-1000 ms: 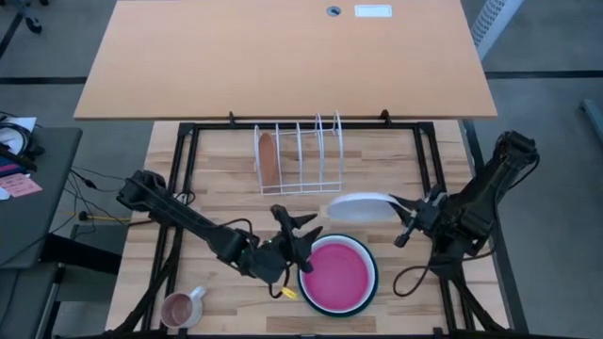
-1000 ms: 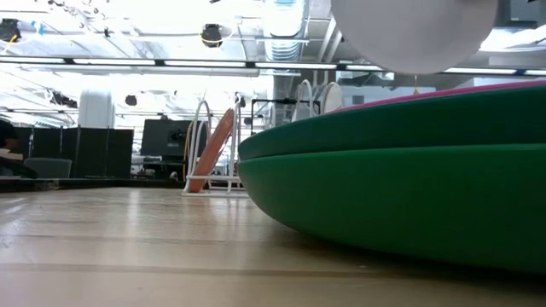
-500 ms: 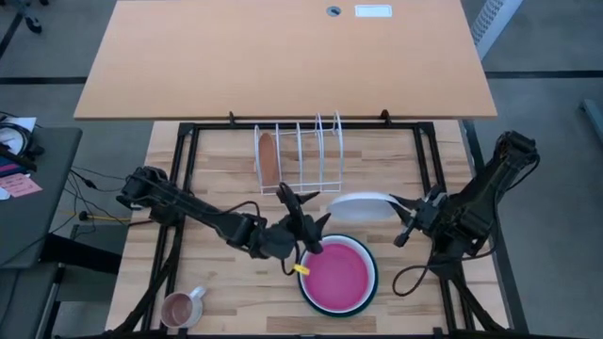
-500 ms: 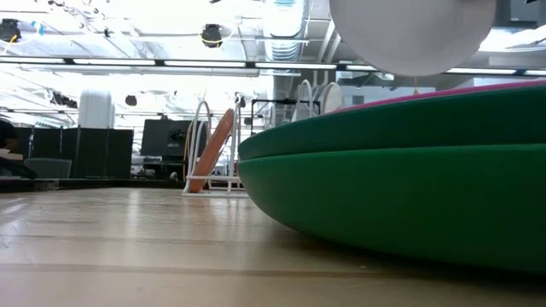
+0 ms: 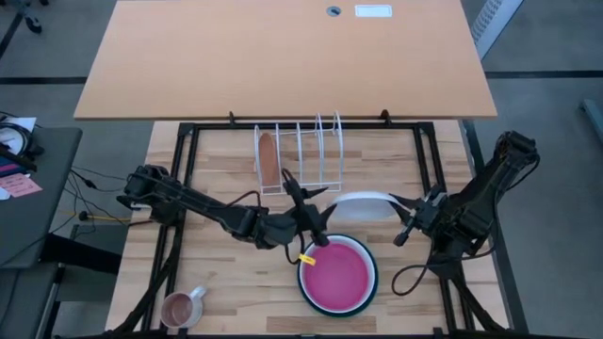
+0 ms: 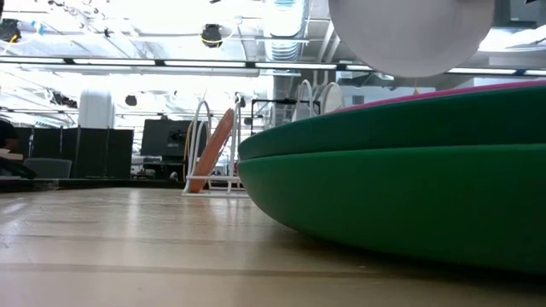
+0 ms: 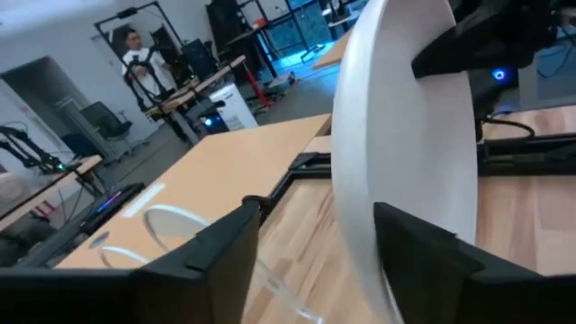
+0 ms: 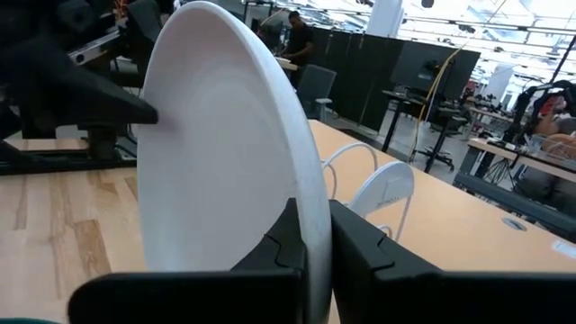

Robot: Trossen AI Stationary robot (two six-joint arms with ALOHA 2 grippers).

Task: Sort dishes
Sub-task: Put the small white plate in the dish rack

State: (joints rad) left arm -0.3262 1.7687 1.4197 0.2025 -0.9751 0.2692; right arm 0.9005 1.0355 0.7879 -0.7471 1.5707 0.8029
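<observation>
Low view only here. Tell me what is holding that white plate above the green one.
Observer: The right gripper is shut on the white plate, clamping its rim.
Operator: Report the left arm.
Observer: The left gripper is open, its fingers facing the plate's opposite edge.
Operator: Tell me what else is on the table.
Observer: A small pink mug stands on the left side, apart from both grippers.

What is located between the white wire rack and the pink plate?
In the high view, the white plate, held by the right gripper, and the left gripper lie between rack and pink plate.
</observation>
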